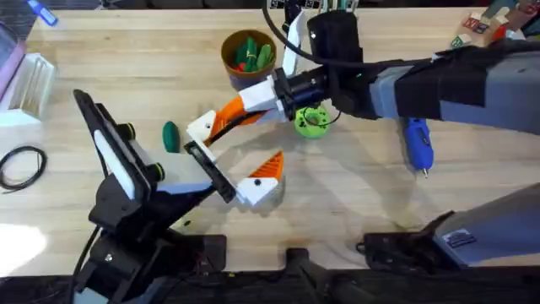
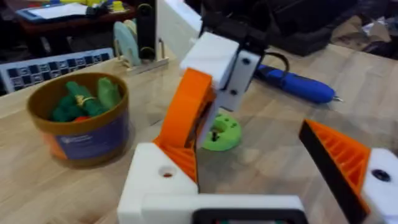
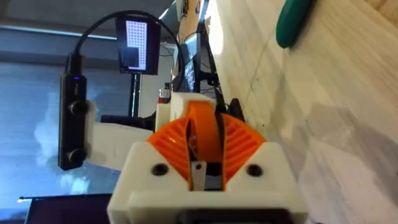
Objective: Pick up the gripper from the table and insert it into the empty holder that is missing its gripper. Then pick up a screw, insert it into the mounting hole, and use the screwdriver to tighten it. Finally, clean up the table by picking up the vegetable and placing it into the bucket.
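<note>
The right gripper [image 3: 202,146] is closed on the orange wedge [image 2: 186,115], pinching it between its own ribbed pads so the wedge sticks out past the fingertips and can be steered edge-first. Right at its tip sits the holder [image 2: 155,180], the bare white finger of the left gripper [image 1: 229,159]; the wedge's lower end touches the holder's face, tilted and, by my reading, only partly seated. The mounting hole [image 2: 166,173] lies just beside that contact point, uncovered. The left gripper's jaws stand wide apart and grasp nothing, probably to present the bare finger and leave room for the wedge; its other finger, well across from the contact, carries its own orange pad [image 2: 339,158]. Just behind the right gripper's wrist rests a lime-green disc [image 1: 310,121]. The vegetable [image 1: 171,135] lies on the table beyond the holder, near it. The bucket [image 1: 247,57] stands off to one side of the right gripper, and the screwdriver [image 1: 418,145] lies well back along the right arm, untouched.
</note>
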### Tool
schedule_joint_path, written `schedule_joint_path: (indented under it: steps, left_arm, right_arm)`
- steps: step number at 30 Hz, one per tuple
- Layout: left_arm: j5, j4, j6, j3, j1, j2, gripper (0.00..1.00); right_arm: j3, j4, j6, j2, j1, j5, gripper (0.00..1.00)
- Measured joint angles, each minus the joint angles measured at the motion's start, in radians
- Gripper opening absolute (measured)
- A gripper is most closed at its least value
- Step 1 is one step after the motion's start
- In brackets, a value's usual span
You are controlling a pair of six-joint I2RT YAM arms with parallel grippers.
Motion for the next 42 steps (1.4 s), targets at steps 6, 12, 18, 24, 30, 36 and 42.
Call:
schedule_joint_path:
  steps: [6, 12, 18, 24, 30, 36, 42]
  left_arm:
    - [0.06, 0.002, 0.03, 0.0, -0.01, -0.007, 0.986]
    - [0.086, 0.004, 0.047, 0.0, -0.01, -0.007, 0.986]
    - [0.12, 0.005, 0.063, 0.0, -0.013, -0.013, 0.986]
    - [0.158, 0.011, 0.079, 0.0, -0.02, -0.013, 0.986]
    - [0.2, 0.012, 0.084, 0.0, -0.03, -0.013, 0.985]
    - [0.23, 0.008, 0.084, -0.001, -0.036, -0.013, 0.985]
    - [0.244, 0.008, 0.084, -0.001, -0.036, -0.013, 0.985]
  right_arm:
    - [0.0, -0.006, -0.026, 0.007, -0.001, -0.033, 0.406]
    - [-0.001, -0.002, -0.041, 0.009, -0.012, -0.059, 0.517]
    - [-0.002, 0.006, -0.049, 0.023, -0.031, -0.113, 0.548]
    - [-0.003, 0.005, -0.049, 0.03, -0.05, -0.153, 0.606]
    - [-0.004, 0.006, -0.049, 0.03, -0.07, -0.172, 0.687]
    - [-0.004, 0.008, -0.05, 0.017, -0.097, -0.167, 0.92]
    - [-0.003, 0.008, -0.109, 0.013, -0.15, -0.072, 0.943]
